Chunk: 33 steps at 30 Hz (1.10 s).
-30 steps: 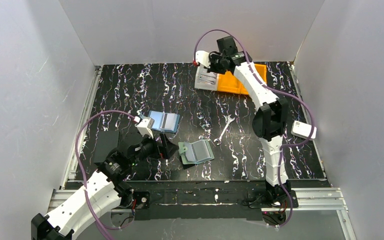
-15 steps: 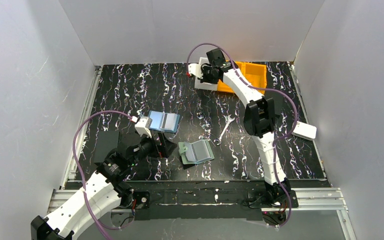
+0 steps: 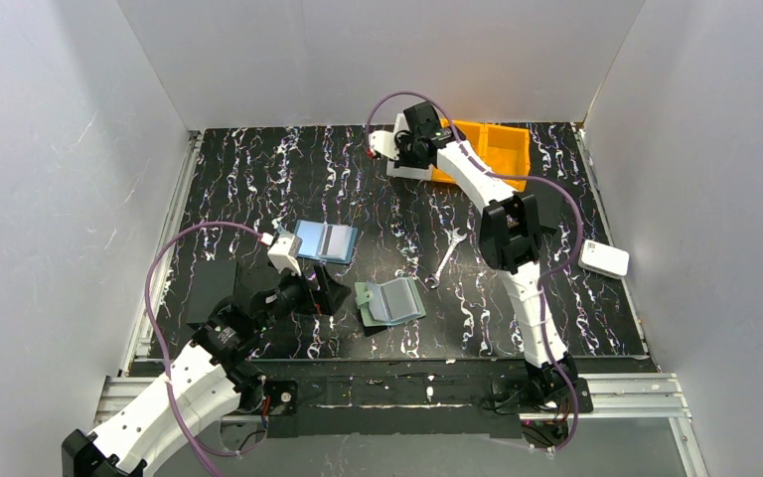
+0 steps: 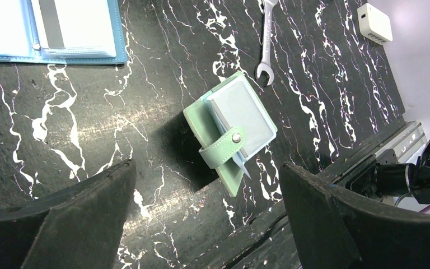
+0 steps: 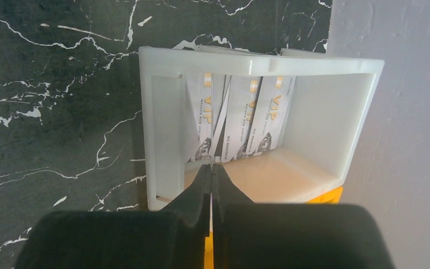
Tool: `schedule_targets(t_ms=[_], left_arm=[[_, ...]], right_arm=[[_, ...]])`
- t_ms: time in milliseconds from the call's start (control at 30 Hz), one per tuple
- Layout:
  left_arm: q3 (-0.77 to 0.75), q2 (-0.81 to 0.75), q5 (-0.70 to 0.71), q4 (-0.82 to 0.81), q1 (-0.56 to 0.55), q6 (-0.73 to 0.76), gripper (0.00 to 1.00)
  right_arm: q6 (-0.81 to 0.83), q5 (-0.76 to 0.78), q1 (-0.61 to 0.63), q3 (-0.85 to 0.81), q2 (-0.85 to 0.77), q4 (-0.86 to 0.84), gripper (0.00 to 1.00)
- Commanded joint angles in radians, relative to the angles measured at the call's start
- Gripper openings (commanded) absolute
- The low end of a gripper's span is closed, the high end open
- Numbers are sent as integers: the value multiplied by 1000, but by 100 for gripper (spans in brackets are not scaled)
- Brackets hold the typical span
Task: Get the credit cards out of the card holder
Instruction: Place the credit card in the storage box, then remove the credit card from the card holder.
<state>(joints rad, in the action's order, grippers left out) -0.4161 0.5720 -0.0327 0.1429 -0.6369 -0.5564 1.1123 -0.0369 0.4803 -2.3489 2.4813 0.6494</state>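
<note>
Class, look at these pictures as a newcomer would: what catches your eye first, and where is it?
The sage-green card holder lies on the black marbled table near the open left hand. Far back, the right hand pinches a credit card at a white tray beside an orange bin.

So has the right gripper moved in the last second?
Yes. The right gripper has mainly come down, and is still over the white tray.

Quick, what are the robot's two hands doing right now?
Left gripper: open, holding nothing.
Right gripper: closed, pinching a credit card edge-on.
</note>
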Motion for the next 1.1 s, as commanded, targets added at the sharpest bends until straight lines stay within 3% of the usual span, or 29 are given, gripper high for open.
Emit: schedule_targets(t_ms=[0,67,133,267,467,600,867,1067], left_arm=[[2,-8,18,-3,8,20,98],[-2,-12,17,4,8,22,98],[-7,-20,18,16,8,23,98],[-7,-52,19,33,8,15,98],[3,-85,15,23,9,-1,98],[13,-52,-26,-44,10,-47,98],[-50,147,-215,-157,13,-257,98],[-139,193,-255,-66,6,-281,98]], right_arm=[[8,58,9,-57,43,-70,5],[-35,150,12,-66,60,-167,20],[-100,254,11,-93,69,-300,23],[-153,337,14,-63,20,-501,42],[-201,289,29,-20,-56,-474,45],[-304,86,27,69,-190,-311,48],[-501,-432,16,554,-649,-78,51],[-536,-582,-25,938,-958,-22,51]])
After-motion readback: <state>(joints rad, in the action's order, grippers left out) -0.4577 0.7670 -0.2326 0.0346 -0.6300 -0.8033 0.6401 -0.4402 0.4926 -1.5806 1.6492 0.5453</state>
